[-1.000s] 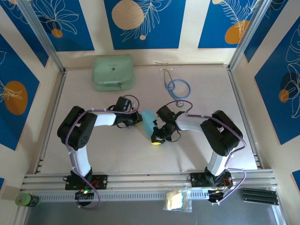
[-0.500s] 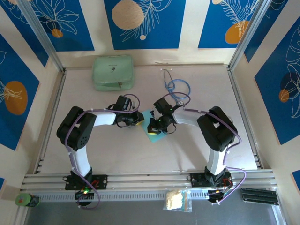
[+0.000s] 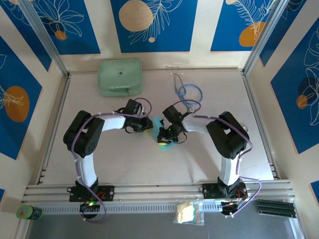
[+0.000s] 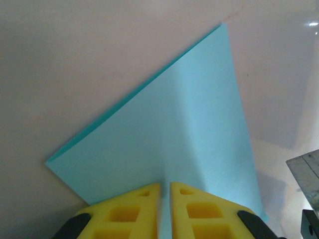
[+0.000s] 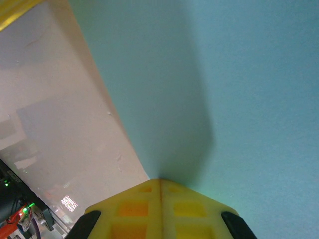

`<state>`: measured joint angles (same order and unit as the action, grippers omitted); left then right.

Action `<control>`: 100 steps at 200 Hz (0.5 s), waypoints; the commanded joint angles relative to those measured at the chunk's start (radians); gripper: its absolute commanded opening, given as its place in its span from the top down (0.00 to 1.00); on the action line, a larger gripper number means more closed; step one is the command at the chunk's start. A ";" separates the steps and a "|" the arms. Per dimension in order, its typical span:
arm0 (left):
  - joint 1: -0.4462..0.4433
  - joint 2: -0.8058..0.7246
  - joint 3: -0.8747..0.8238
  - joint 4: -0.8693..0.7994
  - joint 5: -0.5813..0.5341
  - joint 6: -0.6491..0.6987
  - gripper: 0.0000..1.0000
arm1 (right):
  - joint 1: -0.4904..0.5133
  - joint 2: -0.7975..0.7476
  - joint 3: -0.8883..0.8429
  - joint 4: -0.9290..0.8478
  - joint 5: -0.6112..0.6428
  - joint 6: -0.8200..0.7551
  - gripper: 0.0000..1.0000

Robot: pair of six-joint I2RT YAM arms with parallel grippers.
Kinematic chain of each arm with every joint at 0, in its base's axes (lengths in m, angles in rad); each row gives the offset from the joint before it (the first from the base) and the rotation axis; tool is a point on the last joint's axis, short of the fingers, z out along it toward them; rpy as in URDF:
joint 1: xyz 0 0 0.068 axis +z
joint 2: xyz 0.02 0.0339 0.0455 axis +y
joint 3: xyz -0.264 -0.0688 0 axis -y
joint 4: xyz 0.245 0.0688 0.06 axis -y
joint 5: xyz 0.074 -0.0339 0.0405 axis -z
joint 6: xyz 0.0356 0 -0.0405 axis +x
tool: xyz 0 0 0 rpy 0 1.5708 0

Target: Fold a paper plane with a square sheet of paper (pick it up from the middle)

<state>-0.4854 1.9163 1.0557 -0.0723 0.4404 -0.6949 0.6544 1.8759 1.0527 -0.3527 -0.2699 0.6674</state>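
The square sheet of paper point(image 3: 157, 122) is light blue and lies folded on the table between the two arms. In the left wrist view the paper point(image 4: 174, 134) is a flat wedge with layered edges on its left side. My left gripper point(image 4: 165, 185) rests at its near edge, yellow fingertips parted by a narrow gap through which the paper shows. In the top view the left gripper point(image 3: 149, 126) is at the sheet's left. My right gripper point(image 5: 160, 180) is shut, tips together on the paper's edge, most likely pinching it. From above, the right gripper point(image 3: 163, 142) sits on the sheet's near right part.
A mint-green case point(image 3: 120, 76) sits at the back left. A blue-tubed stethoscope point(image 3: 188, 92) lies at the back centre, just behind the right arm. A small plastic bag point(image 3: 188, 212) and a green can point(image 3: 29, 212) lie below the front rail.
The paper, earlier tilted up between the grippers, now lies flatter on the table. The right gripper moved back onto it. The left jaws parted slightly.
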 commanded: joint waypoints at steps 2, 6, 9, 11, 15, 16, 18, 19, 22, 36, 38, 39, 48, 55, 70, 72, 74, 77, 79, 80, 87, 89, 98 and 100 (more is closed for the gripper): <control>0.021 0.039 0.053 -0.136 -0.114 0.125 0.85 | 0.007 0.030 -0.038 -0.084 0.063 -0.024 1.00; 0.026 0.043 0.060 -0.147 -0.124 0.135 0.85 | 0.007 0.028 -0.041 -0.084 0.066 -0.024 1.00; 0.030 0.047 0.066 -0.155 -0.129 0.142 0.85 | 0.007 0.027 -0.044 -0.083 0.067 -0.024 1.00; 0.033 0.049 0.069 -0.160 -0.132 0.149 0.85 | 0.007 0.026 -0.046 -0.083 0.069 -0.023 1.00; 0.038 0.053 0.078 -0.168 -0.138 0.159 0.85 | 0.008 0.025 -0.048 -0.083 0.069 -0.025 1.00; 0.041 0.055 0.079 -0.172 -0.140 0.162 0.85 | 0.008 0.024 -0.050 -0.082 0.069 -0.025 1.00; 0.043 0.057 0.083 -0.175 -0.143 0.168 0.85 | 0.008 0.023 -0.051 -0.081 0.070 -0.025 1.00; 0.045 0.058 0.086 -0.178 -0.144 0.172 0.85 | 0.006 0.022 -0.052 -0.081 0.070 -0.025 1.00; 0.049 0.061 0.094 -0.184 -0.150 0.179 0.85 | 0.007 0.022 -0.054 -0.078 0.069 -0.023 1.00; 0.080 0.081 0.137 -0.209 -0.161 0.219 0.85 | 0.006 0.018 -0.056 -0.066 0.066 -0.014 1.00; 0.084 0.086 0.144 -0.212 -0.161 0.224 0.85 | 0.005 0.017 -0.054 -0.063 0.066 -0.013 1.00; 0.087 0.087 0.149 -0.213 -0.161 0.226 0.85 | 0.005 0.017 -0.054 -0.061 0.065 -0.012 1.00; 0.110 0.105 0.180 -0.217 -0.153 0.238 0.84 | 0.008 0.017 -0.053 -0.042 0.056 -0.001 1.00; 0.126 0.118 0.206 -0.219 -0.139 0.242 0.84 | 0.007 0.019 -0.050 -0.028 0.050 0.009 1.00; 0.141 0.126 0.257 -0.239 -0.131 0.259 0.84 | 0.007 0.025 -0.040 0.004 0.043 0.032 1.00; 0.142 0.125 0.265 -0.243 -0.133 0.263 0.84 | 0.007 0.027 -0.038 0.008 0.042 0.036 1.00; 0.142 0.125 0.272 -0.248 -0.134 0.265 0.84 | 0.007 0.028 -0.037 0.012 0.042 0.039 1.00; 0.141 0.121 0.280 -0.254 -0.134 0.270 0.83 | 0.007 0.030 -0.034 0.018 0.041 0.043 1.00; 0.141 0.119 0.285 -0.257 -0.134 0.272 0.83 | 0.007 0.033 -0.031 0.022 0.041 0.046 1.00; 0.141 0.117 0.288 -0.258 -0.134 0.273 0.83 | 0.008 0.033 -0.029 0.024 0.042 0.048 1.00; 0.141 0.103 0.299 -0.264 -0.131 0.268 0.82 | 0.007 0.041 -0.018 0.036 0.040 0.060 1.00; 0.142 0.097 0.300 -0.265 -0.130 0.264 0.82 | 0.008 0.043 -0.014 0.040 0.041 0.062 1.00; 0.141 0.067 0.292 -0.251 -0.124 0.240 0.81 | 0.006 0.058 0.010 0.044 0.041 0.080 1.00; 0.142 0.061 0.290 -0.247 -0.122 0.237 0.81 | 0.007 0.061 0.018 0.044 0.040 0.086 1.00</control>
<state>-0.3584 2.0224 1.3186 -0.2932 0.3592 -0.4744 0.6544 1.8771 1.0454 -0.2928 -0.2550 0.6964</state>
